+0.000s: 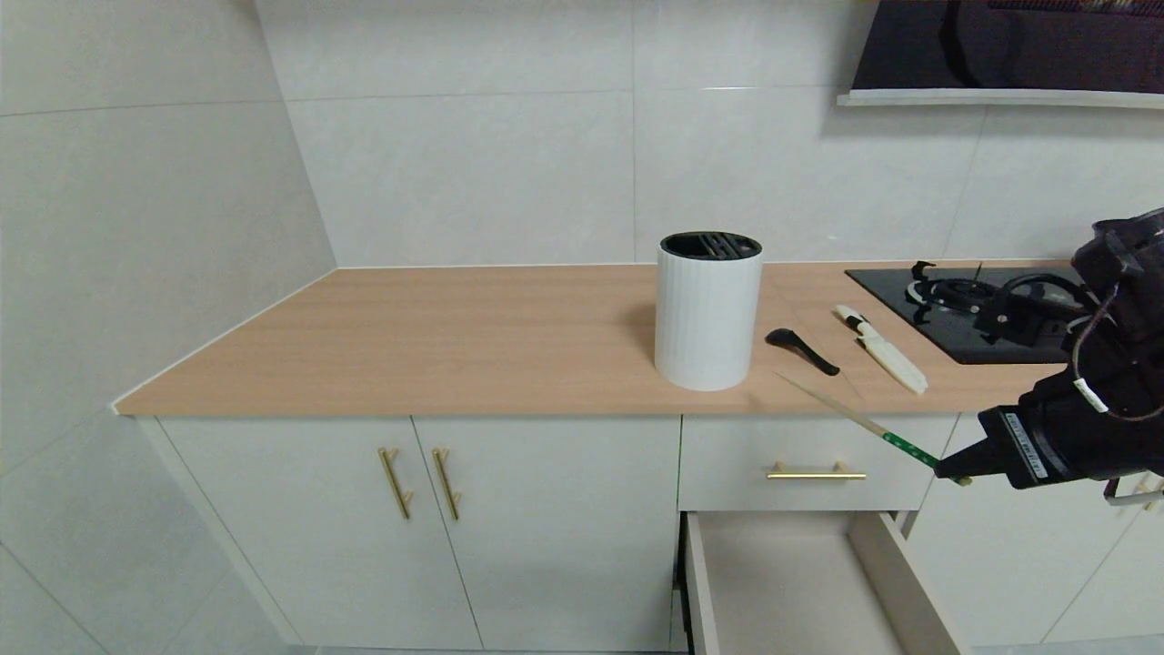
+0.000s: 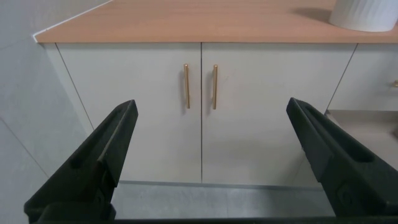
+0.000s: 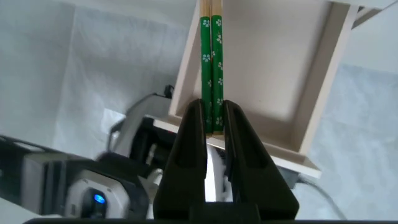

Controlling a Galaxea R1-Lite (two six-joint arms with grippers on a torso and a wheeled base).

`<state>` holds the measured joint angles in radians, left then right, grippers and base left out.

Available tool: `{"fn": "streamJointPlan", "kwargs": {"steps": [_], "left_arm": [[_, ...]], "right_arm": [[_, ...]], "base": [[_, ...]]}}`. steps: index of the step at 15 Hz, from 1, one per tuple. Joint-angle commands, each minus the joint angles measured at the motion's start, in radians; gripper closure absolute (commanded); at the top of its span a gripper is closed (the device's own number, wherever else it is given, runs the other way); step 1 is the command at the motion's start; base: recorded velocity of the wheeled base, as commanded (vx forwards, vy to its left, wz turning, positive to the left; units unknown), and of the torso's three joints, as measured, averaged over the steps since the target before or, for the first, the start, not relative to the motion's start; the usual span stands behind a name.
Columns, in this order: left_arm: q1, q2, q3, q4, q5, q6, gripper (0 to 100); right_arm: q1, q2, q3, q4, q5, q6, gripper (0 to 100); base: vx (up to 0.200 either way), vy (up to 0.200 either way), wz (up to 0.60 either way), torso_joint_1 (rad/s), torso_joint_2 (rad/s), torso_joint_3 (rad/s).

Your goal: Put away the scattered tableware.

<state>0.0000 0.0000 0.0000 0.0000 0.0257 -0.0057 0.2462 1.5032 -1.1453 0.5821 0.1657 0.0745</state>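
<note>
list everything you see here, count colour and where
utensil holder: 1, white with black slotted top, upright on countertop
spoon: 1, black, lying right of the holder
knife: 1, cream, lying between spoon and stove
chopsticks: 2, pale wood with green ends, held off the counter's front edge
countertop: 1, light wood
gas stove: 1, black, set in countertop at right
range hood: 1, dark, above stove
drawer: 1, white, pulled open
cupboard doors: 2, white, gold handles
left gripper: black, open, facing cupboard doors
right gripper: black, shut on chopsticks
</note>
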Motion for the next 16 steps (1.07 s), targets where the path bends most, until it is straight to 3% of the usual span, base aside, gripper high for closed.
{"fn": "streamJointPlan", "kwargs": {"steps": [1, 13, 16], "left_arm": [[0.000, 0.000, 0.000, 0.000, 0.000, 0.000, 0], [0.000, 0.000, 0.000, 0.000, 0.000, 0.000, 0], [0.000, 0.000, 0.000, 0.000, 0.000, 0.000, 0]], "right_arm": [[0.010, -0.006, 0.015, -0.001, 0.000, -0.002, 100], [0.051, 0.060, 0.033, -0.002, -0.006, -0.009, 100], [0.053, 0.069, 0.033, -0.002, -0.008, -0.009, 100]], "base": [[0.000, 0.000, 0.00, 0.000, 0.00, 0.000], [0.000, 0.000, 0.00, 0.000, 0.00, 0.000], [0.000, 0.000, 0.00, -0.134, 0.31, 0.176]]}}
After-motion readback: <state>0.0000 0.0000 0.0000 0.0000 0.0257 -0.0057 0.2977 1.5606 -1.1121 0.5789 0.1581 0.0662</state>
